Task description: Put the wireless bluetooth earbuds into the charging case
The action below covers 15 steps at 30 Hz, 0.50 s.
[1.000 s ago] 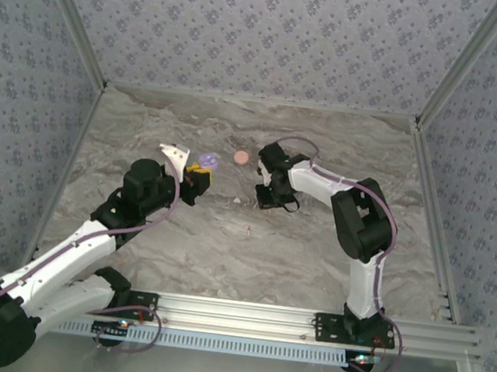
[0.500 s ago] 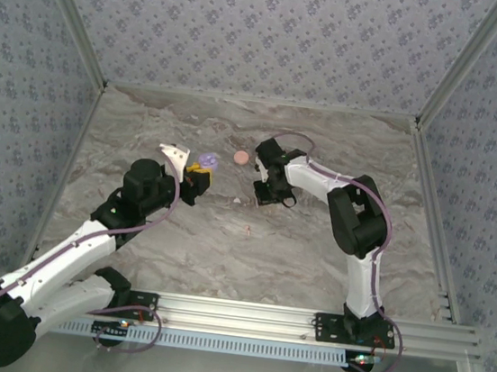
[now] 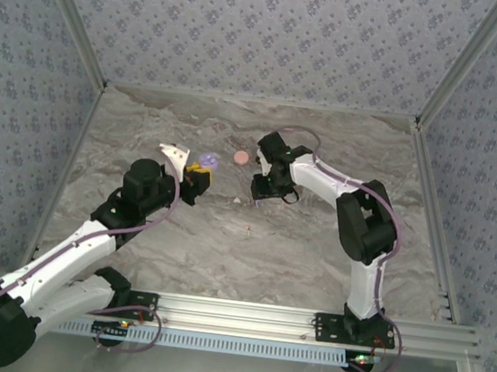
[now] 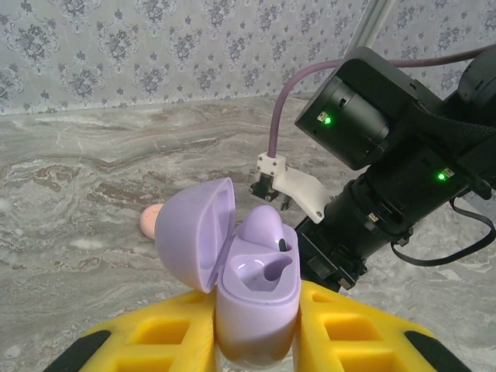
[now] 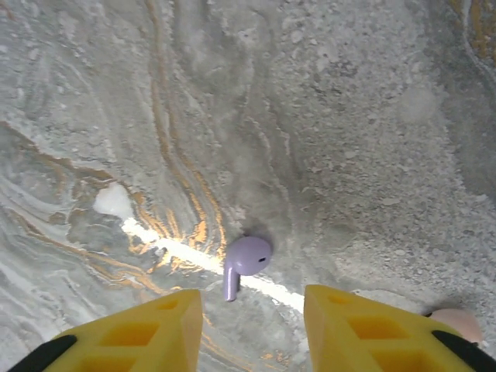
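Note:
My left gripper (image 3: 197,173) is shut on the lilac charging case (image 4: 256,298), gripping its lower body between the yellow fingers (image 4: 353,329). The case stands upright with its lid (image 4: 194,232) swung open to the left. One lilac earbud (image 4: 267,226) sits in the far socket, and the near socket is empty. A second lilac earbud (image 5: 246,260) lies on the marble table, stem pointing toward me. My right gripper (image 5: 252,304) hangs open just above it, one finger on each side and neither touching. In the top view the right gripper (image 3: 261,193) points down to the right of the case (image 3: 206,160).
A round pink disc (image 3: 241,157) lies on the table behind the two grippers and also shows beside the case lid (image 4: 149,221). A tiny pink piece (image 3: 247,231) lies nearer the bases. A white speck (image 5: 114,200) sits left of the earbud. The right arm (image 4: 387,155) stands close behind the case.
The right gripper's jaws have parted from shut to open, and its wrist has risen slightly. The left arm and the case have not moved.

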Motion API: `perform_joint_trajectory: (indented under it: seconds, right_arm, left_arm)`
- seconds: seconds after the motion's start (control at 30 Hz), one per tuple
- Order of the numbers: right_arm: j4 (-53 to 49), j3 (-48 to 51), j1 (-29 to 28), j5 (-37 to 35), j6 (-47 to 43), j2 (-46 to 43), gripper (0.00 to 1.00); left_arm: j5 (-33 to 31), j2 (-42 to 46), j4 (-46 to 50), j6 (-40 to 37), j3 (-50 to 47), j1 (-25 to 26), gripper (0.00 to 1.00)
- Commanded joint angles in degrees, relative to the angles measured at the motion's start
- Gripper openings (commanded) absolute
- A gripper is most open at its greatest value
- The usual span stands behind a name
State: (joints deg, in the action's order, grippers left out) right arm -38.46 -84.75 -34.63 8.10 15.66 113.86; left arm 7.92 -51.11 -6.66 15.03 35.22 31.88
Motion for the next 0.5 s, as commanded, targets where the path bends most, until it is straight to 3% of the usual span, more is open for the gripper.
perform_joint_trajectory:
  seconds: [0.0,0.47]
  right_arm:
    - [-1.1,-1.9,0.3,2.3,3.4,0.7,0.44]
    - [-5.0,-6.9,0.4,2.3,6.5,6.9,0.45]
  left_arm:
    - [0.7,0.5,-2.6,-0.2,1.9,-0.1,0.26]
    - [0.9,0.2,-2.7,-0.2,1.7,0.0,0.26]
